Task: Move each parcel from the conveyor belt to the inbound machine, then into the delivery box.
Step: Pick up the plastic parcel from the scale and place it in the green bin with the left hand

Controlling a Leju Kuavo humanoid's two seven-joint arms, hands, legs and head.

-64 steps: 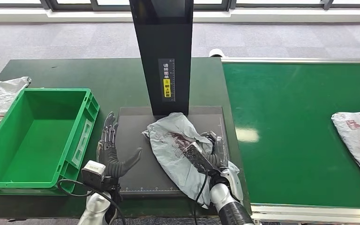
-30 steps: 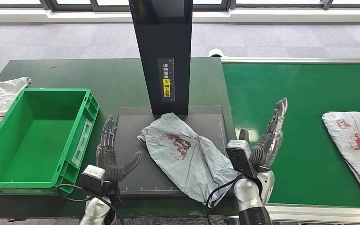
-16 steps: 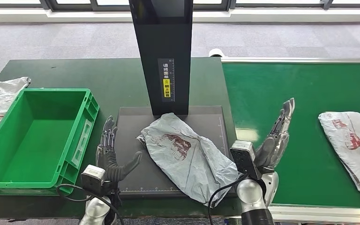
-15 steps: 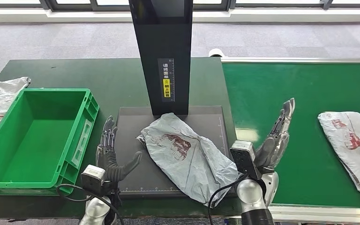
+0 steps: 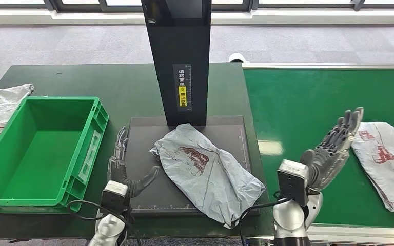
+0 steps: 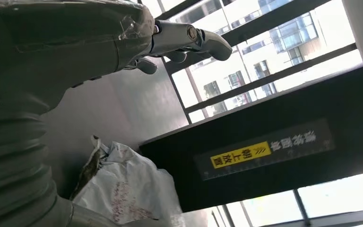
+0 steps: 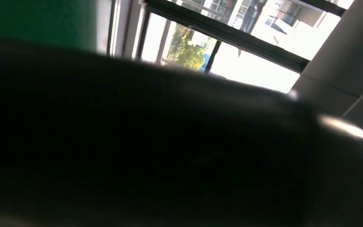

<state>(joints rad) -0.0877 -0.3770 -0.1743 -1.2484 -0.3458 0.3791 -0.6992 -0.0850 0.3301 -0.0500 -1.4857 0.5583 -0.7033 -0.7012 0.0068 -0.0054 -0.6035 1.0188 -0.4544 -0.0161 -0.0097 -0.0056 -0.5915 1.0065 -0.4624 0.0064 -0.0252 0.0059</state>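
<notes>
Your left hand [image 5: 125,166] waits empty with its fingers spread, thumb pointing toward the grey parcel [image 5: 205,168] that lies just beside it on the dark plate of the inbound machine [image 5: 149,197], under the black column. Your right hand [image 5: 331,148] is also empty and spread wide, raised over the conveyor belt [image 5: 297,102], with a second parcel [image 5: 387,161] just past its fingertips. The green box [image 5: 41,148] sits on the far side of the left hand, away from the parcel. The parcel on the plate looks like a soft plastic mailer — light, limp and wrinkled, probably slick — so expect it to sag and slide rather than lift flat. I'd take it at the bunched, raised fold nearest the left thumb, where there is slack to pinch, not on the flat printed middle. One corner hangs over the plate's near edge — it may drag as you lift.
</notes>
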